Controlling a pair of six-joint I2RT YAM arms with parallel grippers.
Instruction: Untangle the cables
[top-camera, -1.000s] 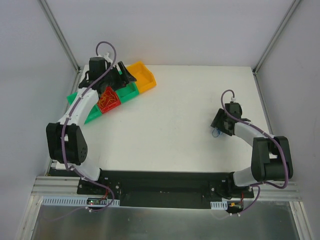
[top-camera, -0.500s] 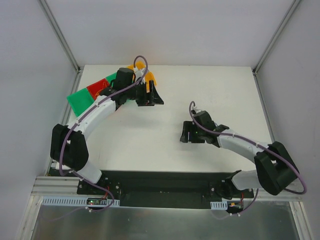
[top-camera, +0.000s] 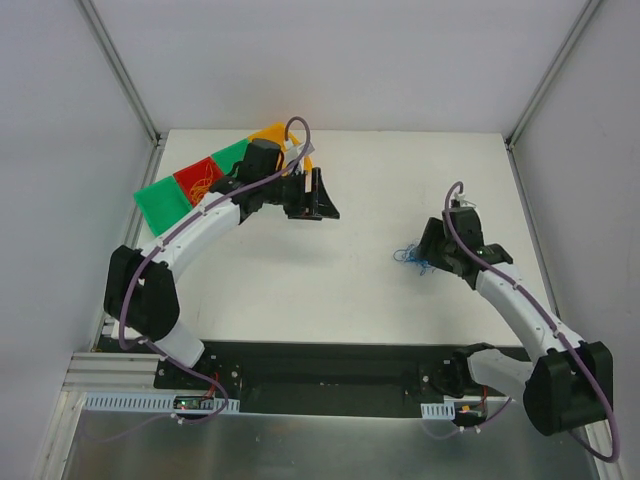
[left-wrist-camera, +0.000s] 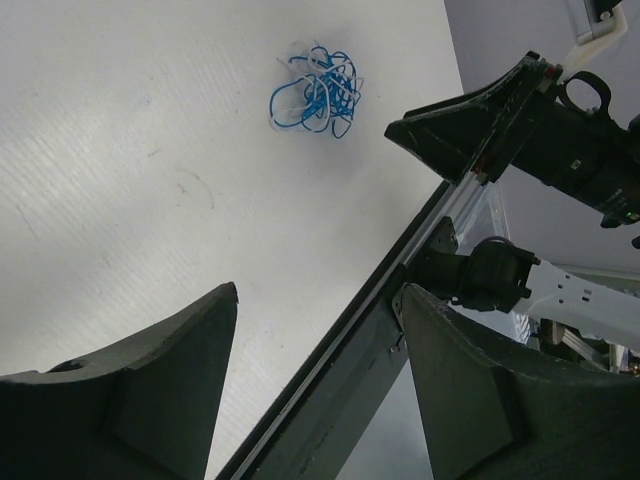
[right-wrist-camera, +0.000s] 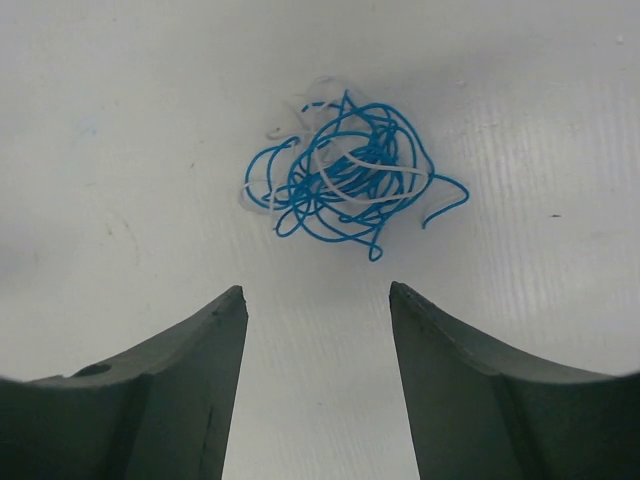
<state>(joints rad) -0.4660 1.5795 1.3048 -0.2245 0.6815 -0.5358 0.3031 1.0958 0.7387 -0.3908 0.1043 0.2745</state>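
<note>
The cables show as a small tangled clump of thin blue and white wires (top-camera: 408, 257) lying on the white table. In the right wrist view the clump (right-wrist-camera: 340, 180) sits just ahead of my right gripper (right-wrist-camera: 318, 288), which is open and holds nothing. From above, my right gripper (top-camera: 432, 245) is just right of the clump. My left gripper (top-camera: 318, 195) hangs open and empty over the table's back left part, well apart from the clump (left-wrist-camera: 315, 90); between its fingers (left-wrist-camera: 318, 290) only the table edge shows. More thin orange wires (top-camera: 203, 180) lie in a red bin.
A row of bins stands at the back left: green (top-camera: 160, 202), red (top-camera: 190, 172), green (top-camera: 235, 155), orange (top-camera: 275, 133). The left arm partly covers them. The dark frame rail (left-wrist-camera: 340, 370) runs along the near table edge. Metal posts rise at the back corners.
The left arm swung from over the bins out towards the table's middle. The right gripper went left, then came back right; the blue clump now lies partly covered to its left.
</note>
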